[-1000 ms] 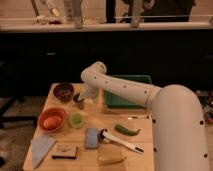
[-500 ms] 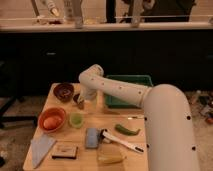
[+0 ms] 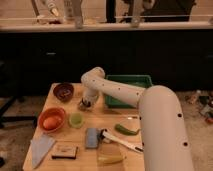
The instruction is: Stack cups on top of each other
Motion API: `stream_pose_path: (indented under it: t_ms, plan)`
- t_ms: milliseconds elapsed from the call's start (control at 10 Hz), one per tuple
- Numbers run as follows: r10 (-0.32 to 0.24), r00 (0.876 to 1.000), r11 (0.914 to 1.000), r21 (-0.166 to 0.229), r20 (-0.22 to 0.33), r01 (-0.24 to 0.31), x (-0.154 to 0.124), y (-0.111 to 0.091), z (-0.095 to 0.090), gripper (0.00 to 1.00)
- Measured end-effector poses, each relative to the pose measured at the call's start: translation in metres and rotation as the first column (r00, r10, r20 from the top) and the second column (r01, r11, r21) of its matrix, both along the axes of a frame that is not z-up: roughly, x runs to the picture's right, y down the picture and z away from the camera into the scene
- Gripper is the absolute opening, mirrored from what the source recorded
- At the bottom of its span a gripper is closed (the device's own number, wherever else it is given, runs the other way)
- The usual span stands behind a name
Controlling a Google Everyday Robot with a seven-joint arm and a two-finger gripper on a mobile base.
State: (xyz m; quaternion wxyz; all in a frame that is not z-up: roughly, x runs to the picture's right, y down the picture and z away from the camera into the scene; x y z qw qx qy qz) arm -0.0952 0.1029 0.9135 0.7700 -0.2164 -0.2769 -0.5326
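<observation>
While the green cup (image 3: 76, 120) stands alone on the worktop (image 3: 75, 136), the hand (image 3: 86, 102) is down at the dark cup (image 3: 83, 105). I cannot tell its grip, and nothing is stacked yet.

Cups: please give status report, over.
End effector low at dark cup. Green cup alone near orange bowl, not stacked. Nothing between them.

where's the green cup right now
In the camera view the green cup sits toward picture-left, just right of the orange bowl; the gripper is down just behind it, beside the red-brown bowl.
</observation>
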Motion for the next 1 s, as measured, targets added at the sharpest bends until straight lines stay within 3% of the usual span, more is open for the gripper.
stream_pose_path:
  t_ms: [200,400,1000]
  plan:
    - [0.001,1.000,1.0000,-0.009,0.001,-0.001,0.007,0.001,-0.003,0.02]
    - [-0.013,1.000,0.9999,-0.003,0.007,0.013,0.009,-0.005,-0.016,0.00]
    - [-0.020,0.997,0.9946,0.104,0.074,0.012,0.005,-0.044,-0.080,0.00]
